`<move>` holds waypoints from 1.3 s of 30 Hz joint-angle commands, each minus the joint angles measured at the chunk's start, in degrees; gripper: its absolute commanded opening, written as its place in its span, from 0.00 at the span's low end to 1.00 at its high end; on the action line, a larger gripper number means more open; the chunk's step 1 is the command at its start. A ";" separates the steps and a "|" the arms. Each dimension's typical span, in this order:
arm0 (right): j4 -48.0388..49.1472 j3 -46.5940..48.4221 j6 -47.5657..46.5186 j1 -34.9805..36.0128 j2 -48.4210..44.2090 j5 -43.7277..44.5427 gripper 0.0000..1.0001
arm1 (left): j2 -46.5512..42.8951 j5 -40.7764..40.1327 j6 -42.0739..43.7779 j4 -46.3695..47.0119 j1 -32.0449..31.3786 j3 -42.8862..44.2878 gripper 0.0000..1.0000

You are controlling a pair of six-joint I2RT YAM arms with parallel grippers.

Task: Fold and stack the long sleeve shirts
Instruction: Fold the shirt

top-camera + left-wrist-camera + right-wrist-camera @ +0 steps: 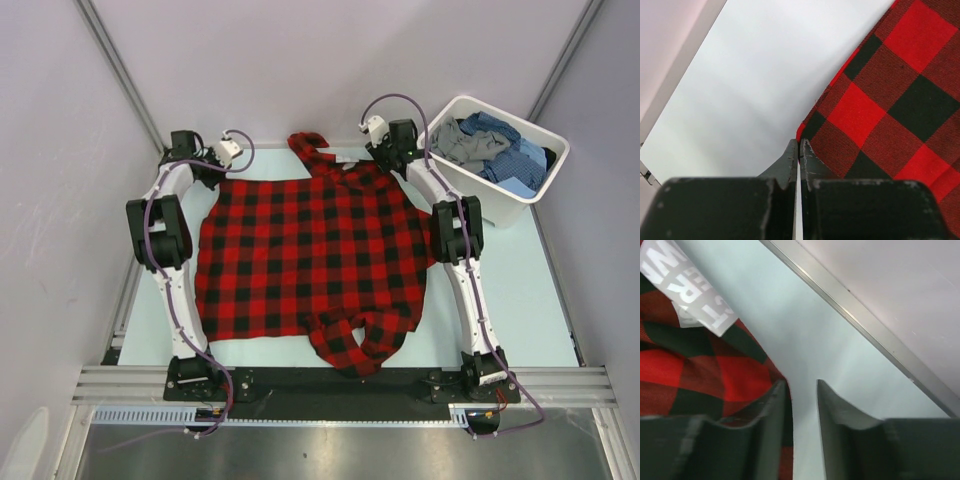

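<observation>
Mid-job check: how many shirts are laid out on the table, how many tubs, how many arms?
Red check shirt: 1
Tub: 1
Arms: 2
Total: 4
The grey and blue clothes heaped in the tub cannot be counted.

Matt woven cloth shirt [310, 250]; smooth white plastic tub [505, 210].

Right gripper [800, 387]: I saw its jaws parted, low in frame.
Red-and-black check shirt [700, 375]: lay at left, against the left finger.
Label [690, 290]: grey, upper left.
Rail [865, 315]: ran diagonally, upper right.
</observation>
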 commanded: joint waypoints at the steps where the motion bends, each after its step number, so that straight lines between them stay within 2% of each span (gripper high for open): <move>1: 1.79 0.07 -0.83 -0.57 -1.05 -2.56 0.28 | 0.45 1.06 1.24 0.11 -0.36 3.27 0.00; 4: 1.44 -0.02 -0.92 -0.75 -1.93 -4.14 0.04 | 0.54 1.24 0.54 0.12 -0.28 3.80 0.00; 5: 1.53 -0.11 -0.66 -0.75 -2.20 -4.58 0.00 | 0.36 1.33 0.45 0.20 -0.19 3.88 0.00; 13: 1.00 -2.48 4.78 -1.19 -9.04 -11.08 0.00 | -4.02 4.14 -1.31 0.91 0.86 2.22 0.00; 23: -1.81 -8.63 8.74 -2.85 -19.06 -15.83 0.00 | -12.81 6.95 4.57 -0.06 1.66 -6.56 0.00; 34: -4.89 -27.85 7.96 -4.44 -34.00 -19.87 0.00 | -24.24 9.24 17.49 -5.86 3.50 -19.65 0.00; 39: -5.24 -37.01 7.08 -4.88 -41.30 -21.37 0.00 | -29.33 9.76 20.40 -7.79 4.29 -25.20 0.00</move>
